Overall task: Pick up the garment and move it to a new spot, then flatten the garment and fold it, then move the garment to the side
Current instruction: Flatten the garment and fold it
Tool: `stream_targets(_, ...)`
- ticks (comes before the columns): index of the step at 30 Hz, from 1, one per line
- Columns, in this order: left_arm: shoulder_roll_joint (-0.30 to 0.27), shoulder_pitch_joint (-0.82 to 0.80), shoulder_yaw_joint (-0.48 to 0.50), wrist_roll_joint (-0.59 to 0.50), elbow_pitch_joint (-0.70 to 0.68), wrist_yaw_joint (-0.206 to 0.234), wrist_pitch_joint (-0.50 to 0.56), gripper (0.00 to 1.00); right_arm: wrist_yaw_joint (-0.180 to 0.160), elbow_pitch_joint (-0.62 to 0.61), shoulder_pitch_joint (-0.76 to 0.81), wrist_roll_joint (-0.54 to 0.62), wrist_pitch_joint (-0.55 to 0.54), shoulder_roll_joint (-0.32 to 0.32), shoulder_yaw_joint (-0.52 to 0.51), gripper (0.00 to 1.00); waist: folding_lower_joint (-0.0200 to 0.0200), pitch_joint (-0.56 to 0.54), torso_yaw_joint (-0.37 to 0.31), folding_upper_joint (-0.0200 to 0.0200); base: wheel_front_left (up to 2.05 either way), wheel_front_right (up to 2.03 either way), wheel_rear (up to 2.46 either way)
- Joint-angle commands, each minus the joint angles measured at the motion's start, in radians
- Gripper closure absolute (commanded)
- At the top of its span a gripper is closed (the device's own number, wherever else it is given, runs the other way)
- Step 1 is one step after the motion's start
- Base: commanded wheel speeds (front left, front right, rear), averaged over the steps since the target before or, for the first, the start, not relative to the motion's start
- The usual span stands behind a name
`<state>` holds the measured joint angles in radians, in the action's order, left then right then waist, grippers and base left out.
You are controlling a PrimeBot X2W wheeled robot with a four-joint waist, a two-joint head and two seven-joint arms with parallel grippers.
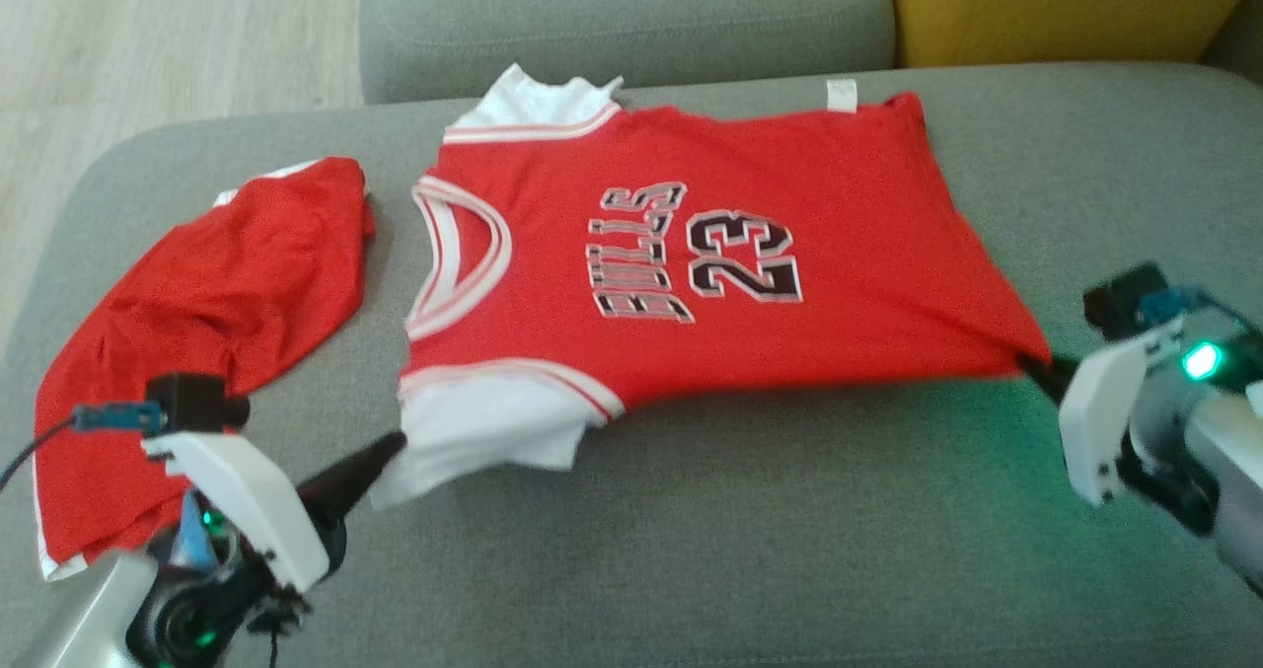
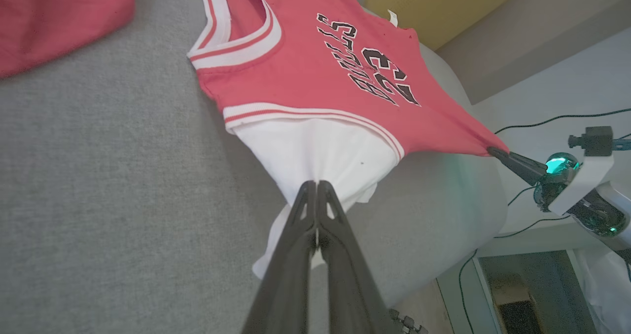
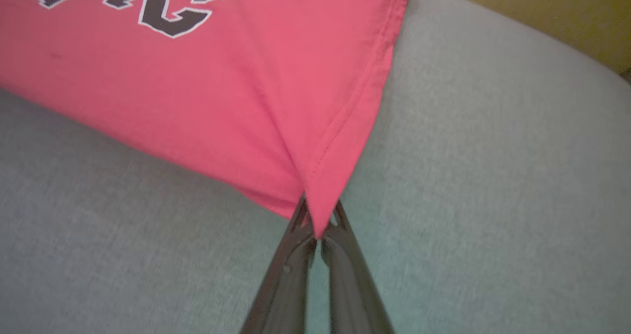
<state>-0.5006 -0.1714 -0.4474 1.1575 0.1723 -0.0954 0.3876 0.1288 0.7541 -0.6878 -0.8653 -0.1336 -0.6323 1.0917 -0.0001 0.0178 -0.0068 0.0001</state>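
A red jersey (image 1: 691,254) with white sleeves and a "BULLS 23" print lies spread on the grey sofa seat (image 1: 740,540), its neck toward the left. My left gripper (image 1: 395,443) is shut on the near white sleeve (image 2: 315,151), pinching the cloth at its tips (image 2: 316,185). My right gripper (image 1: 1036,364) is shut on the jersey's near bottom corner (image 3: 320,210), and the near side edge is pulled taut between the two. In the left wrist view the right gripper (image 2: 495,151) holds the red corner off the cushion.
A second red garment (image 1: 197,333) lies crumpled at the seat's left end, just beyond my left wrist. The grey backrest (image 1: 622,17) and a yellow cushion (image 1: 1066,7) stand behind. Wooden floor (image 1: 148,46) lies at the far left. Bare seat stretches along the front edge.
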Motion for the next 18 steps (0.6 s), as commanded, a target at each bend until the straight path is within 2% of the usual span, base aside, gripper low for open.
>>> stream_targets(1,-0.051,-0.025,0.046,0.015,-0.050,0.006,0.010,1.00,0.002,-0.033,0.022,-0.025,-0.017,-0.054,0.018,1.00,0.0001,-0.013,0.000,-0.0001,0.00,0.00,0.00)
stream_targets(10,-0.124,0.076,0.036,0.059,-0.178,0.032,0.097,1.00,0.002,-0.229,0.057,-0.164,-0.141,-0.195,0.124,1.00,0.0001,-0.043,-0.010,-0.0001,0.00,0.00,0.00)
stream_targets(18,-0.181,0.141,0.045,0.097,-0.283,0.042,0.143,1.00,0.002,-0.330,0.086,-0.246,-0.233,-0.270,0.150,1.00,0.0001,-0.042,-0.016,-0.0001,0.00,0.00,0.00)
